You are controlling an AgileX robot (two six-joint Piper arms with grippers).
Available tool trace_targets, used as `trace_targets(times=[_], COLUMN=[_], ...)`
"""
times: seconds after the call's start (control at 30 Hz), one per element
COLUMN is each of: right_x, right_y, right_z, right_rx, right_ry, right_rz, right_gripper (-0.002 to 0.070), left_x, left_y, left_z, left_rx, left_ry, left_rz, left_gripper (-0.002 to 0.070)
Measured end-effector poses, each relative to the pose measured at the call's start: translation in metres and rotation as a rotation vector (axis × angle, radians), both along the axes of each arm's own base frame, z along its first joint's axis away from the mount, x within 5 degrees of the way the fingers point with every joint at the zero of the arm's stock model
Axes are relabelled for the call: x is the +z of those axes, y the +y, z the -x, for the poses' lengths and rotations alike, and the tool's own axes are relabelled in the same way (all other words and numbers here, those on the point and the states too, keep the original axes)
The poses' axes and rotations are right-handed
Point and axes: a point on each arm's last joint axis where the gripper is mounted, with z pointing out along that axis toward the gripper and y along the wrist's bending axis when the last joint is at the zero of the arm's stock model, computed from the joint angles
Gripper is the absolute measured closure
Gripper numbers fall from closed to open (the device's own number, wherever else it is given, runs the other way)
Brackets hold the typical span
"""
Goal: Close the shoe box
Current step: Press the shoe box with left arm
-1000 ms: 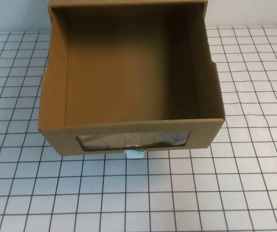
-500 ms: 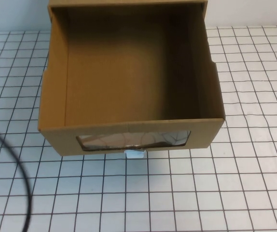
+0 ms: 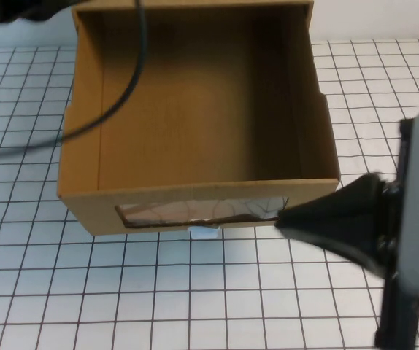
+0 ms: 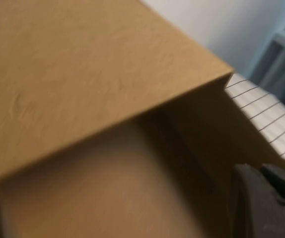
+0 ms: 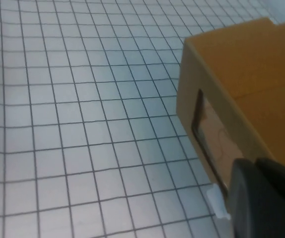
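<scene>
The shoe box (image 3: 85, 200) is a brown cardboard drawer, pulled out toward me and empty inside. Its front has a clear window (image 3: 202, 211) with a small white pull tab (image 3: 204, 232) below it. My right gripper (image 3: 282, 219) is shut and empty, its tip at the right end of the window. In the right wrist view the gripper (image 5: 256, 198) is beside the tab (image 5: 217, 202) and the box front (image 5: 187, 94). My left gripper (image 4: 264, 198) looks shut and hangs over the box's back part (image 4: 83, 74). In the high view the left arm (image 3: 12, 9) shows, at the back left.
The box stands on a white table with a black grid (image 3: 195, 306). A black cable (image 3: 133, 80) from the left arm hangs across the left side of the drawer. A pale wall runs behind the table.
My right arm has come in from the right to the box's front right corner. My left arm has moved to the back left, its cable swinging over the drawer. The box has not moved.
</scene>
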Motion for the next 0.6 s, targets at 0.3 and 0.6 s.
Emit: trace_targets(times=[0.3, 0.6], right_x=[-0.050, -0.083], right_y=[0.050, 0.107], right_z=[-0.002, -0.026], right_rx=[0.146, 0.306], right_ry=[-0.177, -0.299], right_rz=[0.107, 0.203], right_gripper=[0.0689, 0.0689], left_x=[-0.012, -0.036], left_y=[-0.027, -0.036], left_z=[-0.106, -0.161], left_rx=[-0.195, -0.212], left_ry=[0.157, 0.231], left_rz=[0.136, 0.180], left_gripper=[0.0677, 0.0677])
